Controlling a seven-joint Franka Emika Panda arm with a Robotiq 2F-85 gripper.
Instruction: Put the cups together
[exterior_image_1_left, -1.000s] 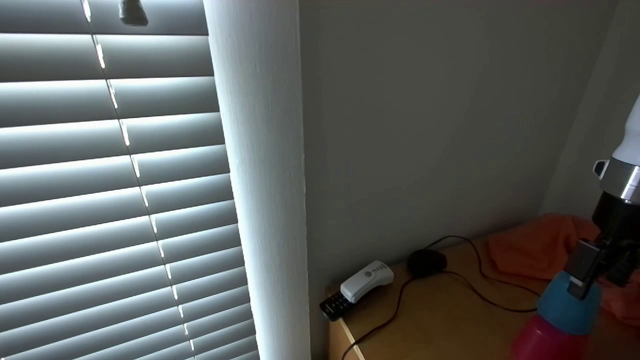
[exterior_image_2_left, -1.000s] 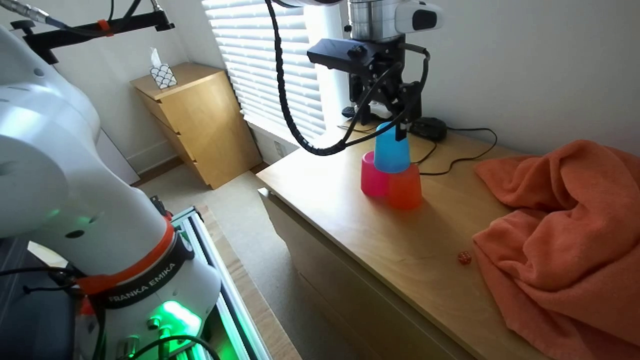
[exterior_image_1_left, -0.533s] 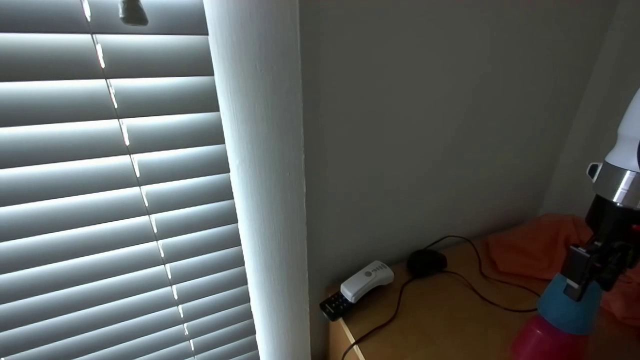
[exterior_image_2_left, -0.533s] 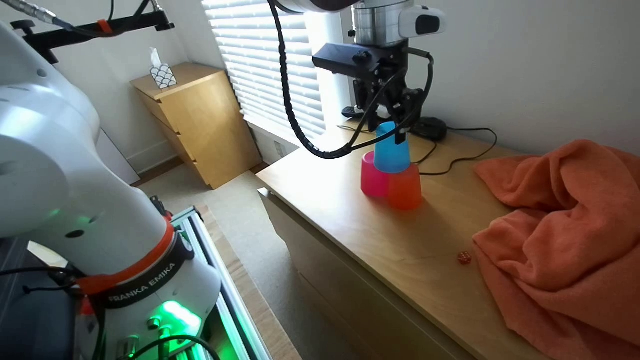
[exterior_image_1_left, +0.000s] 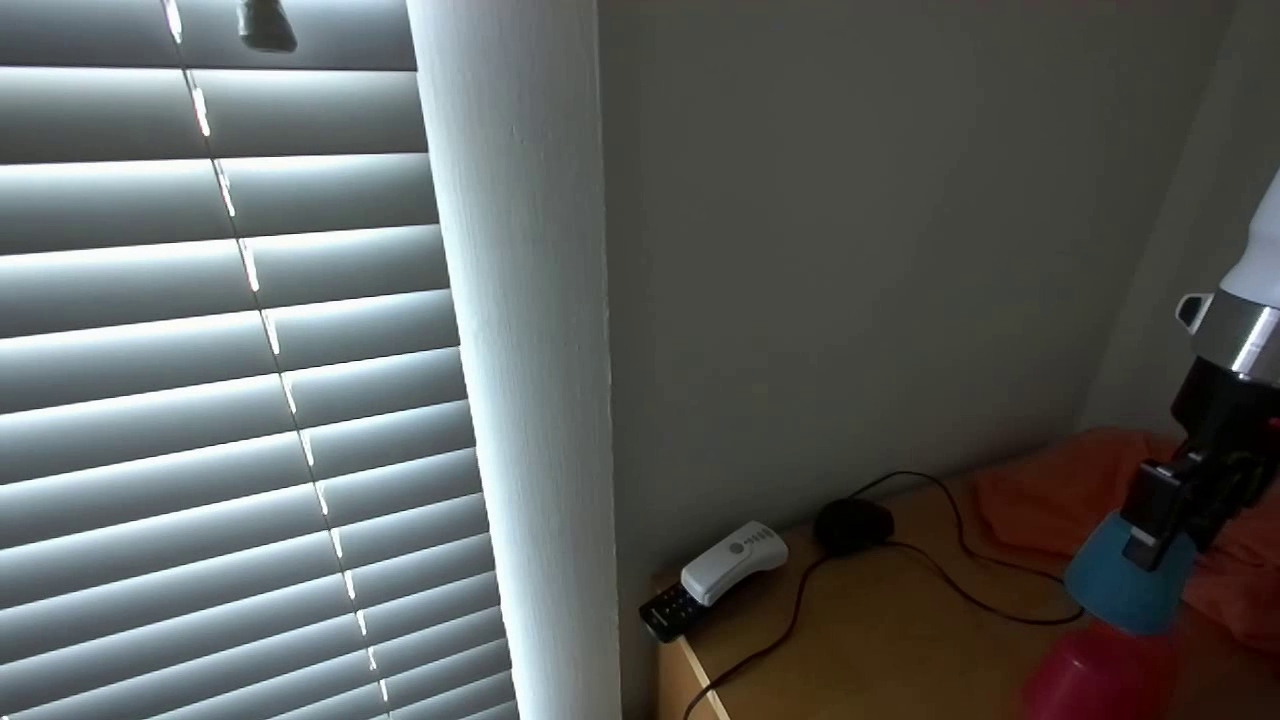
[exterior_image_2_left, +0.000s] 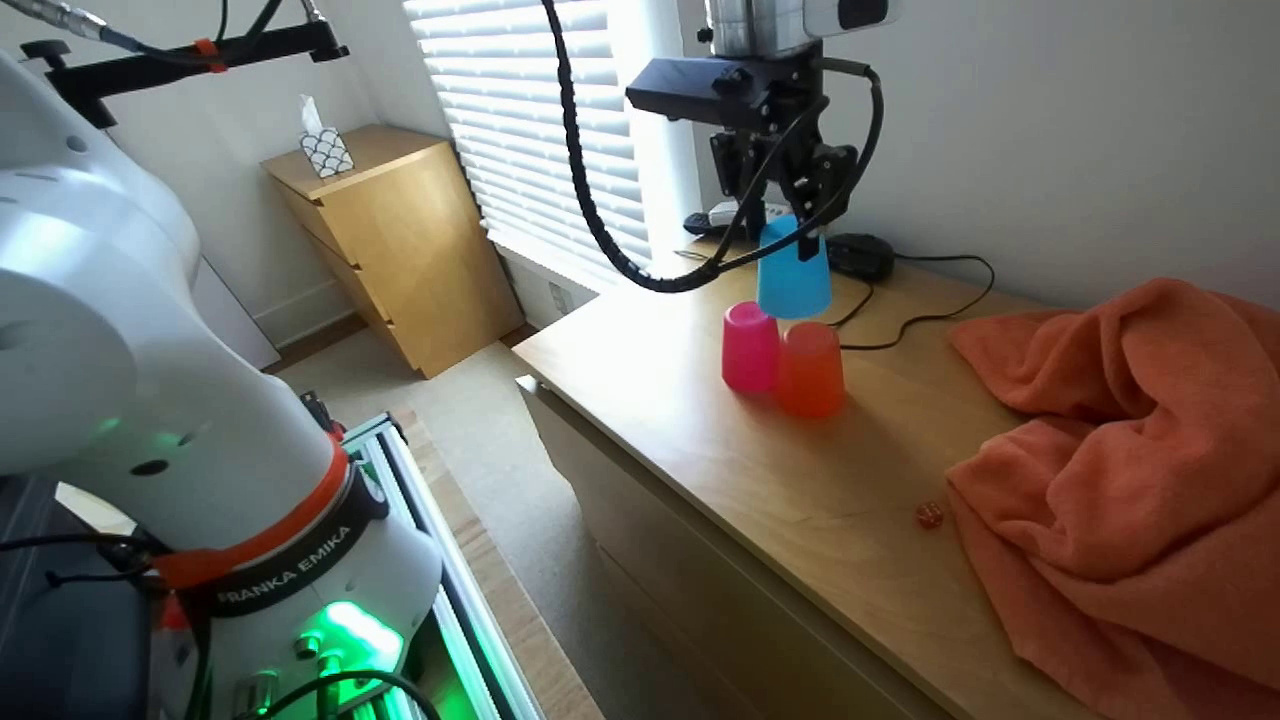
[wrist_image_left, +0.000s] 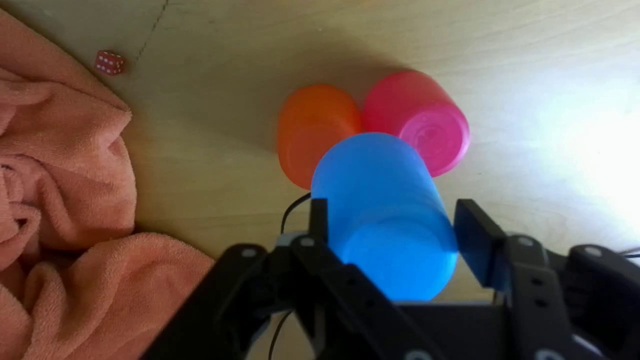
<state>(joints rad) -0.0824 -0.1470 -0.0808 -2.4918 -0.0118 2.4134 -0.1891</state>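
Steadiness serves us best here, since the end effector pinches the blue cup with its fingers on opposite flanks, and we want that squeeze firm enough to prevent slipping but not so hard that its side buckles. We take the step in hand to be bringing this inverted cup down over the pink cup or the orange cup; which one, we cannot tell. To do it well, we hold the mouth level, centre it above a single cup, lower straight, and let go only once it seats. Coming down between the two, the rim could catch on both tops and shove them apart, so we correct sideways while high, never during contact.

As for position, the blue cup sits between the fingertips, its closed end slightly above them and its wide mouth hanging below. It looks raised off its neighbours, though we cannot judge the gap. Under it, and partly covered by it in the wrist view, the other cups stand inverted on the bench, side by side and apparently touching, outside the grip. Beyond them in an exterior view rests a black device; well apart from the cups lie a red die and, beside it, a rumpled orange cloth.
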